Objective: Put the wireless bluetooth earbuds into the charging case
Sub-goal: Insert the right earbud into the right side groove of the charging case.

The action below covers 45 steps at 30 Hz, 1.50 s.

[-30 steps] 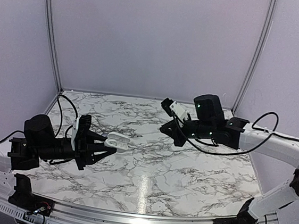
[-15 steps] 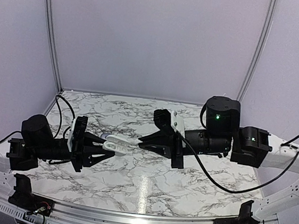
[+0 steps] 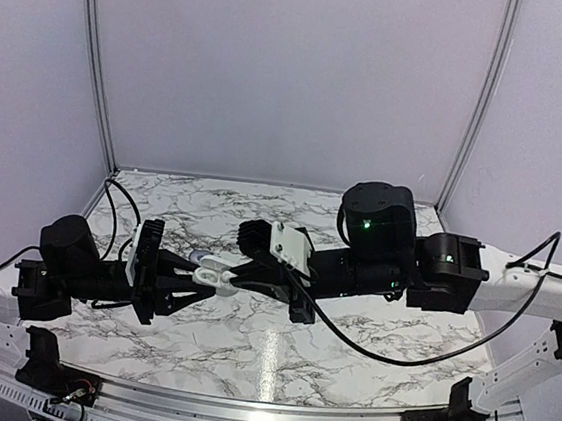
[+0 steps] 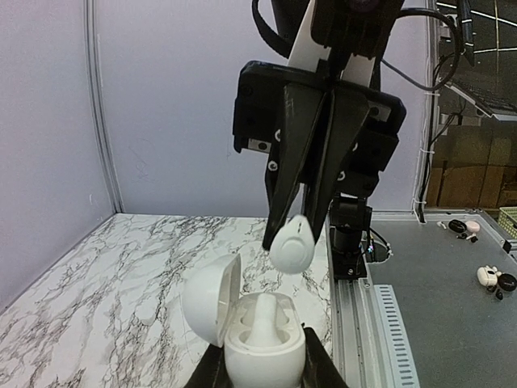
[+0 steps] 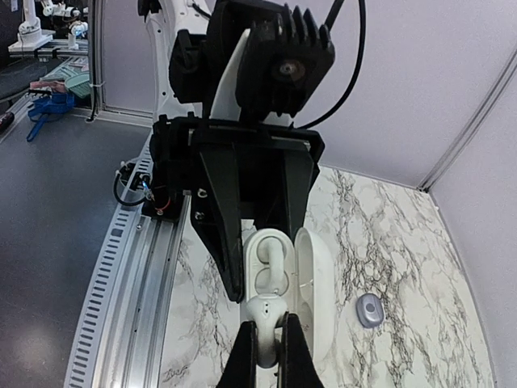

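Your left gripper (image 4: 262, 372) presses its fingers against both sides of the white case (image 4: 266, 352) and holds it upright above the marble table (image 4: 97, 283), with the lid (image 4: 208, 301) swung open to one side. One white earbud (image 4: 265, 314) sits in a well of the case. Your right gripper (image 5: 266, 338) comes in from the opposite side, its fingers pinched tight on a second earbud (image 5: 265, 310), also white. In the left wrist view, the second earbud hangs just above the open wells without touching the case. In the top view, the two grippers meet tip to tip over the left half of the table. A small grey oval object (image 5: 370, 309) lies on the table beyond the lid, well apart from the case.
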{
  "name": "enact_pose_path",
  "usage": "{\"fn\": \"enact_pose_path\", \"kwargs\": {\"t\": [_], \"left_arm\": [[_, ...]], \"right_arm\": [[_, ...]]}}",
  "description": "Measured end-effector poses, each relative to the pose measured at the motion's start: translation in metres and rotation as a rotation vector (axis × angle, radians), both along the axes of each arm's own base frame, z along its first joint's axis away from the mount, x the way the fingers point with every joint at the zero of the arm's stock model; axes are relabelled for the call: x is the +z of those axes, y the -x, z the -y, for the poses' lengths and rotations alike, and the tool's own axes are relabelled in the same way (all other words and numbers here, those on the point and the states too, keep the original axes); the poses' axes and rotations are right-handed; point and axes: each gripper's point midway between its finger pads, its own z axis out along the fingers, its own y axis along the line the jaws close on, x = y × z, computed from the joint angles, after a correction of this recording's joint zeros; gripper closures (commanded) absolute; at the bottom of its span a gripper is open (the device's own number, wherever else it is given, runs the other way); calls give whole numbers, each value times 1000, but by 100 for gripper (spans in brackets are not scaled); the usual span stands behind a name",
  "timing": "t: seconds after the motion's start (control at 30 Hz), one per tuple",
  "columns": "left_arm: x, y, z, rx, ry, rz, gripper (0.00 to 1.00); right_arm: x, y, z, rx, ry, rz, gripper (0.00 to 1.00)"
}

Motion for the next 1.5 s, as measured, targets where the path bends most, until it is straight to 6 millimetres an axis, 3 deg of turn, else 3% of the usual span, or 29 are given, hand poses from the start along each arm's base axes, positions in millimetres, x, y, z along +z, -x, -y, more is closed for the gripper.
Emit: {"fn": "enact_pose_path", "kwargs": {"t": [0.2, 0.63, 0.8, 1.13, 1.3, 1.5], "left_arm": [[0, 0, 0, 0, 0, 0, 100], [-1, 0, 0, -2, -2, -1, 100], [-1, 1, 1, -5, -3, -1, 100], [-1, 1, 1, -7, -3, -1, 100], [-1, 1, 1, -7, -3, 0, 100], [-1, 1, 1, -7, -3, -1, 100]], "right_arm": [[-18, -6, -4, -25, 63, 4, 100], [-23, -11, -5, -45, 84, 12, 100], [-24, -11, -5, -44, 90, 7, 85], [-24, -11, -5, -44, 93, 6, 81], [-16, -5, -2, -19, 73, 1, 70], [25, 4, 10, -2, -40, 7, 57]]}}
